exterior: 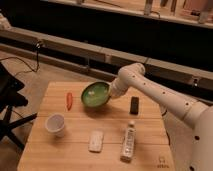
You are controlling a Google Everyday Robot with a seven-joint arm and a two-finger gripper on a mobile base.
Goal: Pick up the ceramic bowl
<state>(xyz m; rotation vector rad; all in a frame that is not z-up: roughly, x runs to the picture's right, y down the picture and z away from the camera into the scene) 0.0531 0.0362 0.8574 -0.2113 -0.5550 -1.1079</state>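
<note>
The ceramic bowl (95, 94) is round and glossy green with a pale speckled inside. It is tilted above the far middle of the wooden table (75, 156). My gripper (111, 92) is at the bowl's right rim, at the end of the white arm (150, 87) that reaches in from the right. The bowl hides the gripper's tips. The bowl appears lifted off the tabletop, with a shadow under it.
A red-orange chili pepper (69, 100) lies left of the bowl. A white cup (55, 124) stands at the front left. A white flat packet (96, 141) and a lying bottle (129, 142) are at the front. A black block (134, 105) lies right of the bowl. A black chair (10, 100) stands at the left.
</note>
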